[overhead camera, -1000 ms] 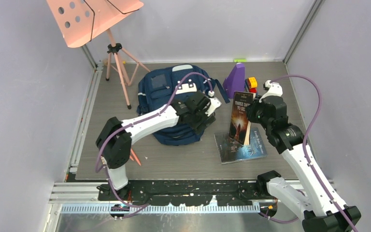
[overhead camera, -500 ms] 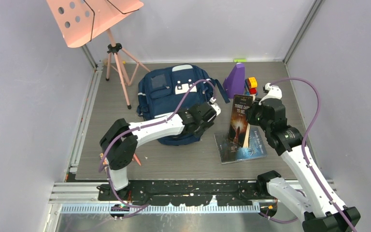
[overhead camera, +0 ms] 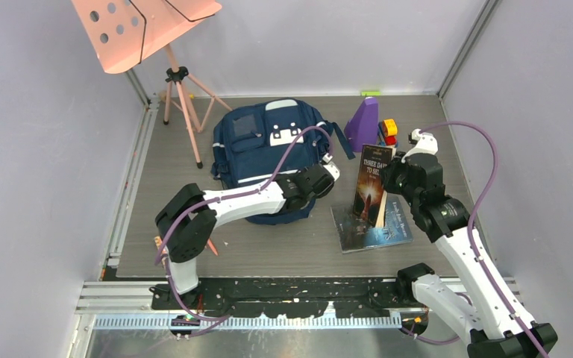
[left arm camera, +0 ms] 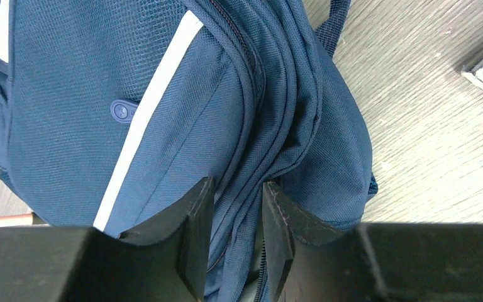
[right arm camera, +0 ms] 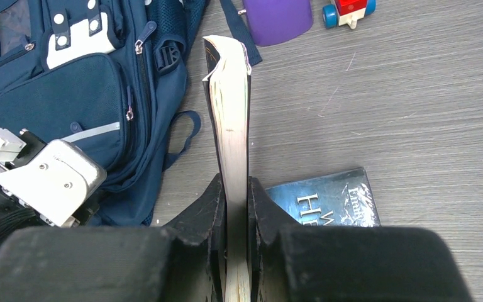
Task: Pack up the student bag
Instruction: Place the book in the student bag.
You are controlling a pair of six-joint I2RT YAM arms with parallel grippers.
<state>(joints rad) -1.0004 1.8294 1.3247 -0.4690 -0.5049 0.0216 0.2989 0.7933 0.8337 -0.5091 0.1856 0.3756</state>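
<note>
The student bag [overhead camera: 257, 142], navy with white stripes, lies flat at the table's middle back. My left gripper [overhead camera: 315, 181] is at its near right edge. In the left wrist view the gripper [left arm camera: 236, 189] is closing its jaws on a bunched fold of the bag's fabric [left arm camera: 251, 126] beside a zip. My right gripper [overhead camera: 389, 175] is shut on a paperback book [overhead camera: 371, 183] and holds it upright on edge. The right wrist view shows the gripper [right arm camera: 234, 185] clamping the book's pages [right arm camera: 229, 107], with the bag [right arm camera: 56, 100] to the left.
A second book [overhead camera: 373, 227] lies flat under the held one. A purple block [overhead camera: 363, 123] and a small toy car [overhead camera: 389, 130] stand behind it. A pink music stand [overhead camera: 183, 112] is at the back left. A pink pencil [overhead camera: 210, 245] lies by the left arm's base.
My left gripper has dropped from over the bag to its near right edge and narrowed its jaws onto the fabric. The right gripper with the book has barely moved.
</note>
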